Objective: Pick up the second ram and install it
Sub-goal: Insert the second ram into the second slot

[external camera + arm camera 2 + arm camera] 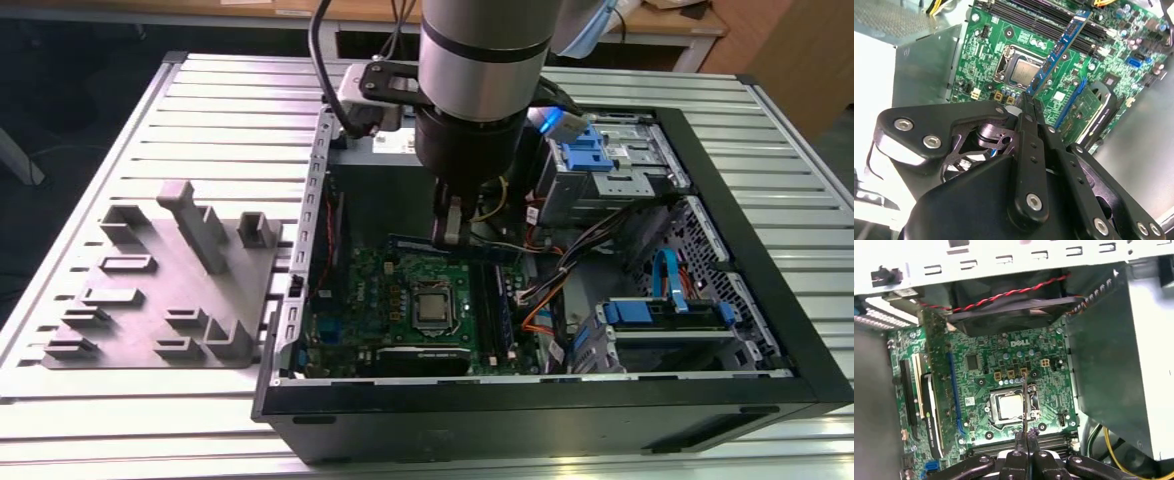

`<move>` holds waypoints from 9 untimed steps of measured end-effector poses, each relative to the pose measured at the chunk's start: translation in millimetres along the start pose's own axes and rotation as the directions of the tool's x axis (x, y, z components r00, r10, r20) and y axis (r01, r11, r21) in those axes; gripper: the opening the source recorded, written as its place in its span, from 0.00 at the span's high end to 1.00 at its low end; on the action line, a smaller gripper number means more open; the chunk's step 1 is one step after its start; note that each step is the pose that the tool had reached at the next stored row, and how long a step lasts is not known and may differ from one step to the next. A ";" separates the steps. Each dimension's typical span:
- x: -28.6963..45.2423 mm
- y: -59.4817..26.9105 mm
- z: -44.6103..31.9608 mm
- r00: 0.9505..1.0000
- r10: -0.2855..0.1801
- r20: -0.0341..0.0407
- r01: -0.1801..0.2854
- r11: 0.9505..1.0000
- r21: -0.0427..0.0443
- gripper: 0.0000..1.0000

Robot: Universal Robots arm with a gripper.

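The arm reaches down into an open case that lies on its side on a slatted metal surface. The gripper is closed on the ram, pinching it near its middle between its two dark fingers.

In the exterior view the ram hangs above the green board, lying roughly level just beyond the processor, clear of the long memory slots that run along the board's edge on the exterior view's right.

In the second wrist view the gripper shows from close behind. The ram sticks out from its tips as a narrow blue-edged strip. It crosses over the board beside the processor, and its far end lies over the dark slots. It is tilted relative to them and not seated in any of them.

In the first wrist view the gripper holds the ram edge-on, so it appears as a thin line crossing the processor. Around it sit the board, an upright card, a fan with a red and black wire across it, and a grey power box.

On the surface at the exterior view's left, well apart from the gripper, stands a grey block with upright posts
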State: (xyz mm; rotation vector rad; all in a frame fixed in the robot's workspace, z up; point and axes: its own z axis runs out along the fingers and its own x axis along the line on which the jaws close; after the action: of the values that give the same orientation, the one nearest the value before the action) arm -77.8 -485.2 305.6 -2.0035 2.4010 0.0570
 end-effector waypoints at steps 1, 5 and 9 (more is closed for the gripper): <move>0.0 0.0 0.0 1.000 0.013 0.000 -0.013 1.000 0.000 0.92; 0.0 0.0 0.3 0.998 0.061 0.001 -0.061 0.998 0.002 0.92; 0.0 0.0 0.4 0.994 0.106 0.002 -0.106 0.994 0.004 0.92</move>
State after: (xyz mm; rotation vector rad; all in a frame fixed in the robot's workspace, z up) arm -77.8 -485.2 305.2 -1.8722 2.5027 0.0552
